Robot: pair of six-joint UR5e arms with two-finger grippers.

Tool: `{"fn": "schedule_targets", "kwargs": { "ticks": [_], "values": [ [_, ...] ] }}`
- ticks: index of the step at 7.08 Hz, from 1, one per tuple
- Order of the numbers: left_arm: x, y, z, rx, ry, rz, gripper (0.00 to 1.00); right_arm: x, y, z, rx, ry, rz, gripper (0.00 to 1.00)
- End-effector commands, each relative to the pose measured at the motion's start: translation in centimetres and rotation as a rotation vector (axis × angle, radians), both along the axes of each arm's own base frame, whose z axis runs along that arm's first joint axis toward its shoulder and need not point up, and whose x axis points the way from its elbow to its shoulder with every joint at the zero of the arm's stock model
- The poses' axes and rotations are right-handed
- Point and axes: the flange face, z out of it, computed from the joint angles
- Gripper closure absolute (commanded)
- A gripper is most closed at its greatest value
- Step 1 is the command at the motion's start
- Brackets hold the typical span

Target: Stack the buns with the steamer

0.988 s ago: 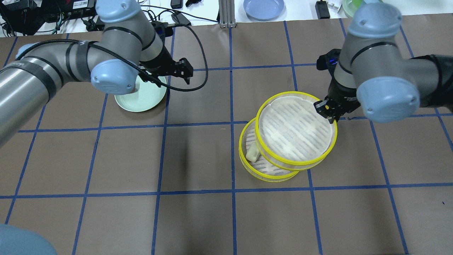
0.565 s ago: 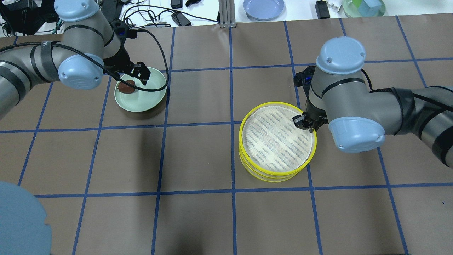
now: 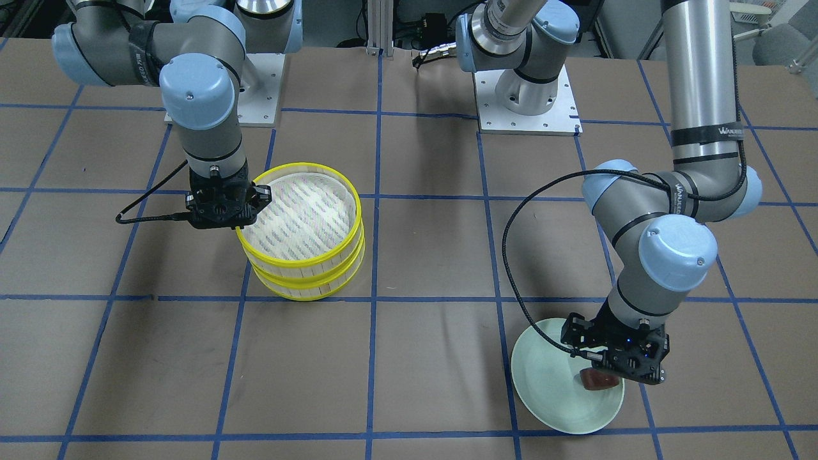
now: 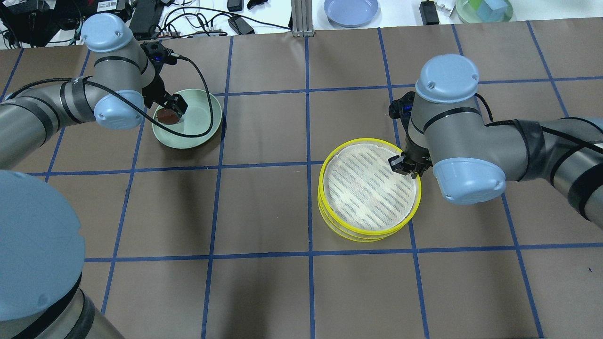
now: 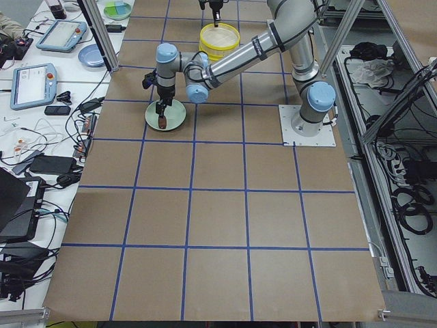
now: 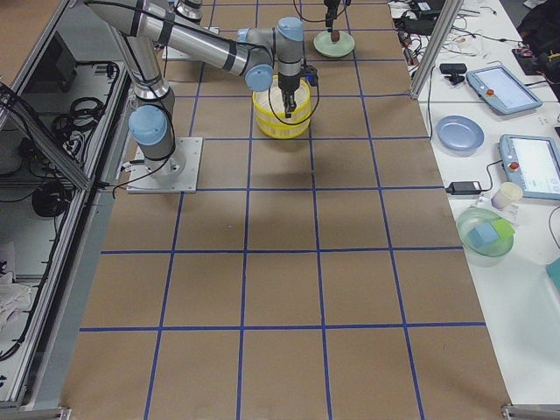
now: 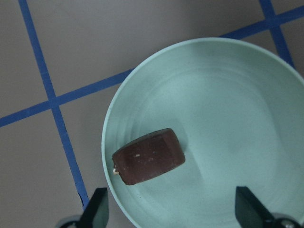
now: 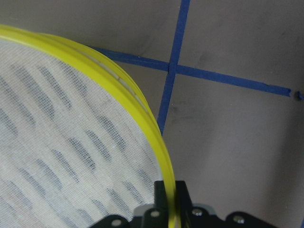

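Note:
The steamer is two yellow-rimmed trays, stacked: the upper tray (image 4: 367,188) sits on the lower tray (image 4: 351,234), slightly offset. My right gripper (image 4: 406,167) is shut on the upper tray's yellow rim (image 8: 142,114) at its far right edge. The cream-white bun is hidden under the upper tray. The reddish-brown bun (image 7: 148,156) lies on the pale green plate (image 4: 205,125). My left gripper (image 4: 175,106) is open and hovers just above the bun, its fingertips (image 7: 97,209) wide apart. In the front-facing view the left gripper (image 3: 617,367) covers part of the brown bun (image 3: 597,381).
Beyond the mat's far edge stand a blue plate (image 4: 351,12), a green bowl with blocks (image 4: 483,9), an aluminium post (image 4: 301,19) and cables (image 4: 141,19). The left wrist cable (image 4: 202,80) loops over the plate.
My right gripper has brought the upper tray down onto the lower one, covering the cream bun. My left gripper has moved over the green plate and down toward the brown bun.

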Motion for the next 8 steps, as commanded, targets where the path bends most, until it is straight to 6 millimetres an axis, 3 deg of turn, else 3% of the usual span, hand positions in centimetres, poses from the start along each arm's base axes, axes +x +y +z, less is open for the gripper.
{"fn": "schedule_targets", "kwargs": {
  "ticks": [1,2,3,4,5,6,7,8],
  "values": [
    [1.5,-0.7,-2.7,-0.003,0.010,0.023,0.15,0.1,-0.2,-0.5,0.006,-0.009,-0.033,1.00],
    [1.7,-0.7,-3.3,0.006,0.012,0.024,0.39,0.2,-0.3,-0.5,0.006,-0.012,-0.038,1.00],
    [1.7,-0.8,-3.5,0.009,0.013,0.024,0.71,0.1,-0.4,-0.8,0.012,-0.010,-0.038,1.00],
    [1.7,-0.8,-3.4,0.008,0.011,0.023,1.00,0.1,-0.4,-1.0,0.016,-0.002,-0.036,0.76],
    [1.8,-1.1,-3.0,-0.002,0.010,0.032,1.00,0.2,-0.4,-1.0,0.016,-0.011,-0.041,0.32],
    [2.0,-1.2,-1.5,-0.026,0.011,0.045,1.00,0.2,-0.6,-0.5,0.000,-0.016,-0.106,0.10],
    [1.9,-0.9,0.4,-0.050,0.022,0.116,1.00,0.4,-2.1,1.7,-0.044,-0.021,-0.133,0.01],
    [-0.1,-0.2,2.3,-0.052,0.045,0.198,1.00,0.6,-3.1,4.1,-0.072,-0.044,-0.134,0.01]
  ]
}}
